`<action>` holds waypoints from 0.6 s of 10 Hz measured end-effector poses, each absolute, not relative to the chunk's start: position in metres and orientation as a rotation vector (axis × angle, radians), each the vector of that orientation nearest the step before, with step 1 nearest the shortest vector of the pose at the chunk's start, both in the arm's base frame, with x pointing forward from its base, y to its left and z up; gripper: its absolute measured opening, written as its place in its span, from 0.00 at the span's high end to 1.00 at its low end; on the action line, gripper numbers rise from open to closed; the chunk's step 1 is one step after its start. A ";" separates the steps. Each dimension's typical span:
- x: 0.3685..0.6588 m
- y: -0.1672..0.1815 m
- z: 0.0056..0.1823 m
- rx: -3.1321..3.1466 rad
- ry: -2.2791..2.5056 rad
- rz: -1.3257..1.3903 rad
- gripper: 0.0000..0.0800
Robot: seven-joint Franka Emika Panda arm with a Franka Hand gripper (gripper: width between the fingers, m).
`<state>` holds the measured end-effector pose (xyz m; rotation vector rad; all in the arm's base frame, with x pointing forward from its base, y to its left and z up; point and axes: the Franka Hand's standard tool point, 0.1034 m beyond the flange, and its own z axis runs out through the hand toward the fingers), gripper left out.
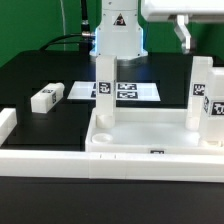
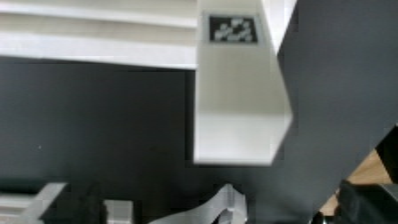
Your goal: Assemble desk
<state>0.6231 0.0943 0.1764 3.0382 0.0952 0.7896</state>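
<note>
The desk panel (image 1: 150, 138) lies on the table (image 1: 40, 70) by the edge nearest the exterior camera. One leg (image 1: 103, 90) stands at the panel's end on the exterior view's left; a second leg (image 1: 201, 80) and a third leg (image 1: 217, 105) stand side by side at its other end. A fourth leg (image 1: 45, 97) lies flat, well apart toward the exterior view's left. The marker board (image 1: 80, 90) lies behind the panel.

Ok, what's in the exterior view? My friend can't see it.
A white desk panel lies on a black table with three tagged legs standing upright in it, one toward the exterior view's left and two at its right. A fourth leg lies loose on the table, and the marker board lies behind the panel.
</note>
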 end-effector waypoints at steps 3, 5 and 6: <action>0.621 0.095 0.172 3.050 0.097 0.731 0.19; 0.618 0.090 0.164 3.076 0.096 0.557 0.19; 0.620 0.081 0.163 3.094 0.096 0.352 0.19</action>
